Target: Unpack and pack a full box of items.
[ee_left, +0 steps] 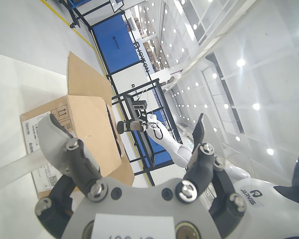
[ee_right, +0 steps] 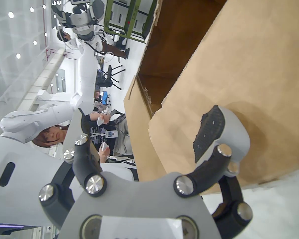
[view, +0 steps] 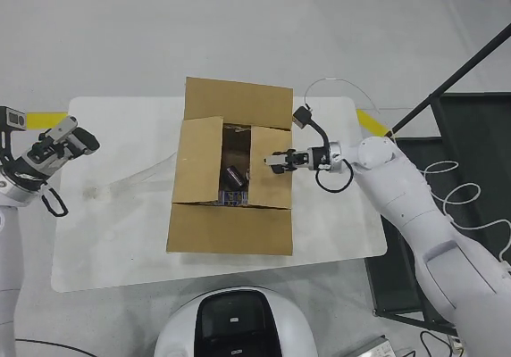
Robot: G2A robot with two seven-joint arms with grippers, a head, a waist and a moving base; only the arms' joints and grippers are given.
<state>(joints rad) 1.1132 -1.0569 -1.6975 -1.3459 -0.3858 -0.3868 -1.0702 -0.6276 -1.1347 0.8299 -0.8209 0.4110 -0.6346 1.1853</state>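
Both are held spread: left end effector (view: pixel 81 140), right end effector (view: pixel 278 161) at the flap (view: pixel 272 192). If the flap is snagged, the box (view: pixel 229 230) may be dragged.

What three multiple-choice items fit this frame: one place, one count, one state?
1. Where is the right hand?
A) at the box flap on its own side
B) deep inside the box
C) over the floor

2. How many cardboard boxes stand on the table?
A) three
B) two
C) one

3. What state is the left hand in?
A) shut on a flap
B) open, empty
C) shut on a bottle

Key:
1 A, the top view shows it at that flap.
2 C, a single box sits mid-table.
3 B, its fingers stand apart with nothing between them.
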